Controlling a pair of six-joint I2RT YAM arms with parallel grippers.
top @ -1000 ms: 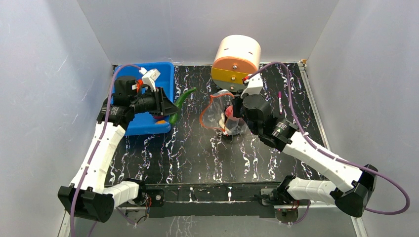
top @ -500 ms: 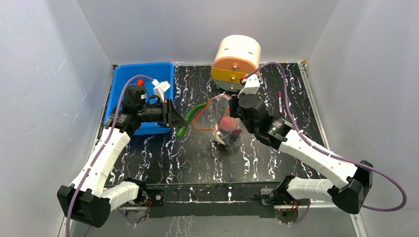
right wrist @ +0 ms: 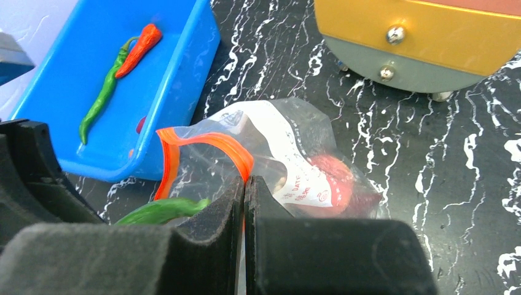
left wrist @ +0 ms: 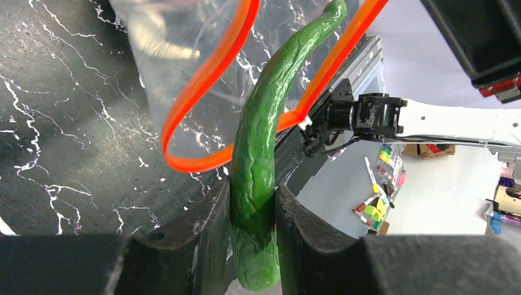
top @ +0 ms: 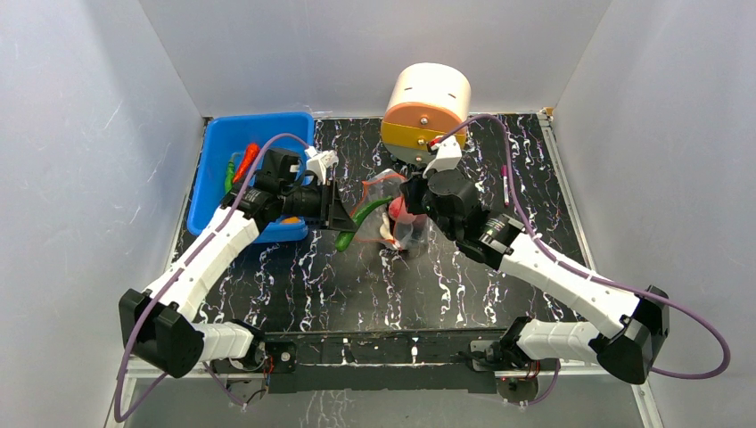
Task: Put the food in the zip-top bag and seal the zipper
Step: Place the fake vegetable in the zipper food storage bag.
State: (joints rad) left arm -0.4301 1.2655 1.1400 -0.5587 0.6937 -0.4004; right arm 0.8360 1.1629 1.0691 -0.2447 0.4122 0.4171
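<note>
Centre frame: left gripper [left wrist: 253, 206] clamps long green cucumber [left wrist: 270, 129] at clear crinkly bag [right wrist: 293, 161] mouth; right gripper [right wrist: 244, 192] pinches orange-red zipper strip [right wrist: 209, 139].

Right gripper [right wrist: 244, 187] jaws tight on the zipper [right wrist: 212, 140] of the zip-top bag [right wrist: 289, 138], green cucumber [right wrist: 161, 211] at its mouth.

table [top: 464, 285]: black, white-veined | blue bin [top: 214, 143] far left | cream-and-orange drum [top: 426, 102] far centre | zip-top bag [top: 407, 234] centre | pink marker [top: 505, 185] right
</note>
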